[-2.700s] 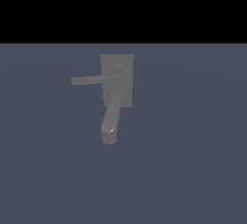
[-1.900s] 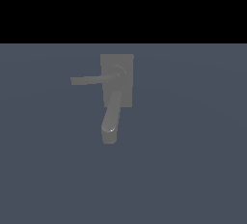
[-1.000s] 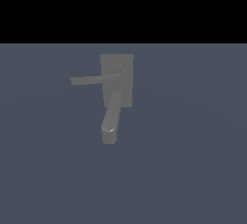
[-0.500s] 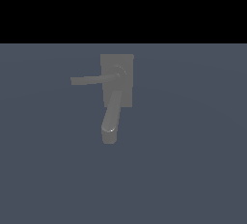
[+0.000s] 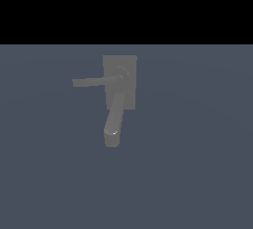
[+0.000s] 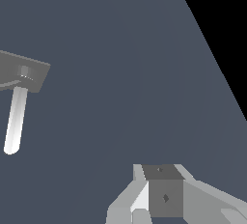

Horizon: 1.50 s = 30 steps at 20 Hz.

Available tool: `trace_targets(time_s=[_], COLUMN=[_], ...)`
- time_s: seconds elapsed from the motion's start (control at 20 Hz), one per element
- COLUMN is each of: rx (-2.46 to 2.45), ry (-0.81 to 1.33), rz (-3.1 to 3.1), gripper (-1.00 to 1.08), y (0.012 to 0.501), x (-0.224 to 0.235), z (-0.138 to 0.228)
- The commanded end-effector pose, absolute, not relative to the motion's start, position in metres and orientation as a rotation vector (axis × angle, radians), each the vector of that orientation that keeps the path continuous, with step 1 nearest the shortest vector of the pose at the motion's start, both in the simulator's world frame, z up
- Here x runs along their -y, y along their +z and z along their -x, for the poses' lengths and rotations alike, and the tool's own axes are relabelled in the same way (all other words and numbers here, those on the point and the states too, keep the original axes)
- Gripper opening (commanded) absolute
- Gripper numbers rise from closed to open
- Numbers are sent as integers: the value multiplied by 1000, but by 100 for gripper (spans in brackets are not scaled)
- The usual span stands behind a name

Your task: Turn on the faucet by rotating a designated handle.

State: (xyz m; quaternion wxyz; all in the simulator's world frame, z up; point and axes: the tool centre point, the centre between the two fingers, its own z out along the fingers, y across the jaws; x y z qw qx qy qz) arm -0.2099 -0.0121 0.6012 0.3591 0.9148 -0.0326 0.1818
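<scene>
**Grey faucet, pincer nowhere near it yet: notes on doing the approach right**

Grey on grey here, so it pays to sort the parts out first. The faucet (image 5: 120, 82) sits on a flat base plate (image 5: 129, 99), with a fat round spout (image 5: 114, 119) coming off it and a thin flat handle (image 5: 95, 81) sticking out from a round hub (image 5: 121, 73) toward the exterior view's left. The handle is the one to turn, not the spout.

The pincer (image 6: 159, 203) only shows up in the wrist view, and just barely: you get the blocky grey body at the frame edge. Fingertips are cut off, so I honestly can't tell if it's wide or narrow. It isn't holding anything that I can see. It doesn't appear in the exterior view at all.

From the pincer, the faucet (image 6: 21, 76) is well apart, off to one side across bare floor (image 6: 120, 73). Only part of the plate, the hub, a bit of one bar and a longer pale bar (image 6: 14, 121) make it into the wrist picture, and I can't say for sure whether that bar is the handle or the spout.

So my read is the step is still the approach, and the turning hasn't started. To do it well, I'd:

- aim for the handle's free end, far from the hub, for more leverage
- come in beside the bar so the fingers push its flat side
- stay clear of the spout, since it sits close by
- sweep in an arc around the hub, not a straight shove
</scene>
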Motion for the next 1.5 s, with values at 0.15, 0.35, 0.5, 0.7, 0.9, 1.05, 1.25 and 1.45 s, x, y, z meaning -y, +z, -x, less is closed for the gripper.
trace_targets(time_s=[0.15, 0.35, 0.5, 0.7, 0.9, 1.05, 1.25, 1.45], rx=[79, 59, 36, -7, -63, -112, -190, -278], ry=[558, 606, 633, 657, 668, 668, 659, 638], rz=[-2109, -1929, -1795, -1620, -1449, -1325, -1165, -1014], gripper=[-100, -100, -100, -100, -100, -100, -100, -100], y=[636, 657, 671, 684, 690, 689, 680, 663], x=[-4, -23, -40, -68, -98, -123, -156, -188], z=[205, 200, 195, 186, 175, 164, 146, 125])
